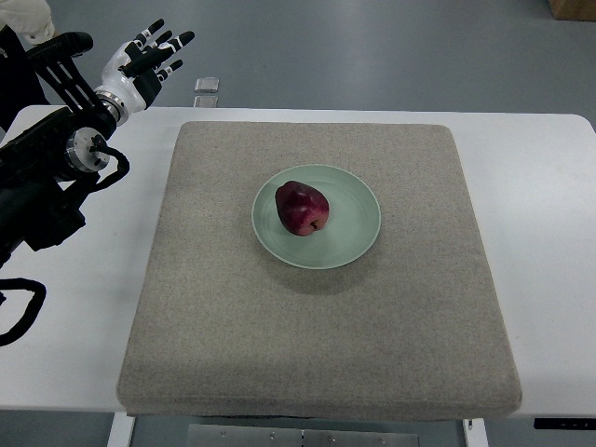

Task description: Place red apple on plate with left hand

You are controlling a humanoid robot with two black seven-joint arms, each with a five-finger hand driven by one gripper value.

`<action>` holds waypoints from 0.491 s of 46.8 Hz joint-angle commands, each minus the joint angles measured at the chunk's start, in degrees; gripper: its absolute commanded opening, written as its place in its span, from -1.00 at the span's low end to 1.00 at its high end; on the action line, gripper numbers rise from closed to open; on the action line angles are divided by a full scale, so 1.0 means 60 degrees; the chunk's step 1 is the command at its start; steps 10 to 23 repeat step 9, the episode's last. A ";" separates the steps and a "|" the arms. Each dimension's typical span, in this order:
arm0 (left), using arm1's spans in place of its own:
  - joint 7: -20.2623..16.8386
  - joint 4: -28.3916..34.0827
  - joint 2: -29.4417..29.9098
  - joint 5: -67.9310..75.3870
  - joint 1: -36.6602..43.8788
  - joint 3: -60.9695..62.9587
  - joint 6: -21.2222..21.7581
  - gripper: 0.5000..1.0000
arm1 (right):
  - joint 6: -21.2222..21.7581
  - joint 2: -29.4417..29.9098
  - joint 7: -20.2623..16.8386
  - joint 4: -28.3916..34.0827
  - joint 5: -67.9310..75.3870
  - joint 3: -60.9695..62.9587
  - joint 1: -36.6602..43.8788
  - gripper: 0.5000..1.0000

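Note:
A dark red apple (302, 209) lies on a pale green plate (354, 233), a little left of the plate's middle. The plate sits in the middle of a grey-beige mat (317, 326) on the white table. My left hand (149, 58) is raised at the far left, beyond the table's back edge and well away from the apple. Its fingers are spread and hold nothing. Its black arm comes in along the left edge.
The white table (549, 233) shows bare strips to the left and right of the mat. A small metal fitting (207, 91) sits just behind the table's back edge. A cable loop (19, 312) lies at the left edge. Grey floor lies beyond.

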 commanded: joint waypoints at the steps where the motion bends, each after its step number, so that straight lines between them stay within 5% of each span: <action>1: 0.0001 0.0002 0.0000 -0.0017 -0.0002 -0.0012 0.0009 0.98 | 0.0098 0.0000 0.0000 0.0083 -0.0014 0.0003 0.0004 0.86; 23: 0.0001 -0.0012 0.0000 -0.0032 -0.0002 -0.0056 0.0068 0.98 | 0.0112 0.0000 0.0102 0.0186 -0.0058 -0.0012 -0.0040 0.86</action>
